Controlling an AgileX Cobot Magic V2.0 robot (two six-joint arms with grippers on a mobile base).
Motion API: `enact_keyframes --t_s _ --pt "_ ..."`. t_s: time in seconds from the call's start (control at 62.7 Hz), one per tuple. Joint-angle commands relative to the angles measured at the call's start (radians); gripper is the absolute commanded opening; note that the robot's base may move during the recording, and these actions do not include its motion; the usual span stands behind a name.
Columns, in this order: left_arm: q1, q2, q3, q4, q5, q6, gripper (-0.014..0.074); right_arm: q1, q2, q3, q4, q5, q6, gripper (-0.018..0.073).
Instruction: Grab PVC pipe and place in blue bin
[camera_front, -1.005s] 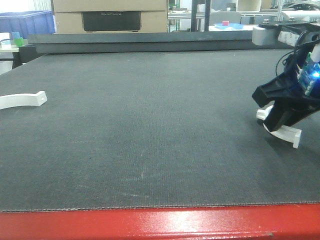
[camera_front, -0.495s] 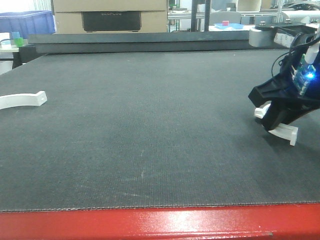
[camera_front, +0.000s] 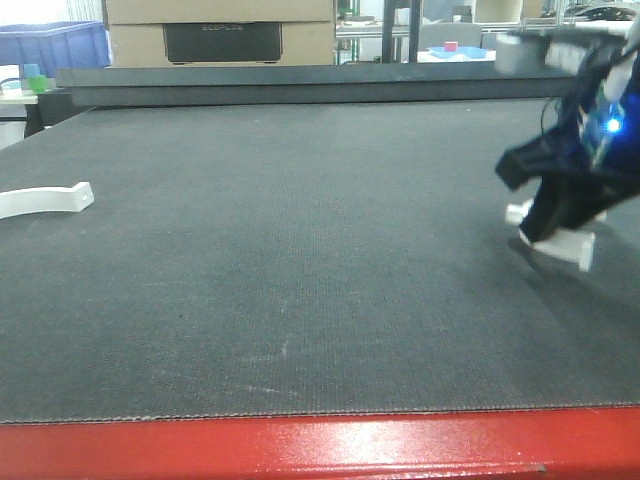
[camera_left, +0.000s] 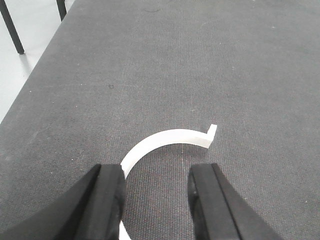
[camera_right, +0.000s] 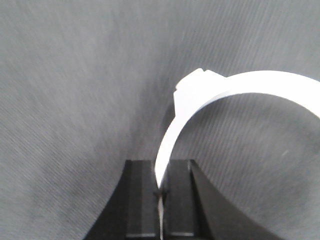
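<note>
A white curved PVC pipe piece arcs up out of my right gripper, which is shut on its thin end. In the front view that gripper is blurred at the table's right side, and the piece hangs just above the mat. A second curved PVC piece lies flat at the table's left edge. My left gripper hovers open over that piece, whose near end passes under the left finger. A blue bin stands far back on the left.
The dark grey mat ends at a red front edge. Cardboard boxes and shelving stand behind the table. In the left wrist view the table's left edge drops to a pale floor with black legs.
My right gripper has lifted a little and drifted back with the PVC piece held in it, and is now motion-blurred. The left piece has not moved.
</note>
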Motion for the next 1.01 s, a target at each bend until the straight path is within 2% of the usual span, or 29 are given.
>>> enact_keyframes --t_s 0.0,0.207,0.351,0.479,0.606,0.734,0.846,0.989 --pt "0.003 0.0 -0.008 -0.004 -0.012 -0.001 0.0232 0.004 -0.044 -0.024 0.002 -0.003 -0.003 -0.0167" --pt "0.048 0.009 -0.008 -0.008 0.007 -0.006 0.0232 0.004 -0.15 -0.046 0.002 -0.003 -0.003 -0.0167" --pt "0.084 0.058 -0.008 -0.044 0.057 -0.008 0.0232 0.004 -0.233 -0.046 0.022 0.017 -0.003 -0.0167" --pt "0.092 0.105 -0.008 -0.064 0.069 -0.008 0.0232 0.004 -0.304 -0.046 0.064 0.028 -0.003 -0.0167" --pt "0.092 0.141 -0.008 -0.144 0.062 -0.008 0.0232 0.004 -0.372 -0.046 0.081 0.033 -0.003 -0.0167" --pt "0.092 0.171 -0.027 -0.148 0.067 -0.008 0.0234 0.004 -0.423 -0.046 0.081 0.051 -0.003 -0.0167" --pt "0.092 0.204 -0.072 -0.179 0.098 -0.008 0.0274 0.004 -0.442 -0.046 0.081 0.064 -0.003 -0.0167" --pt "0.092 0.249 -0.146 -0.217 0.176 -0.008 0.0372 0.004 -0.445 -0.046 0.081 0.067 -0.003 -0.0167"
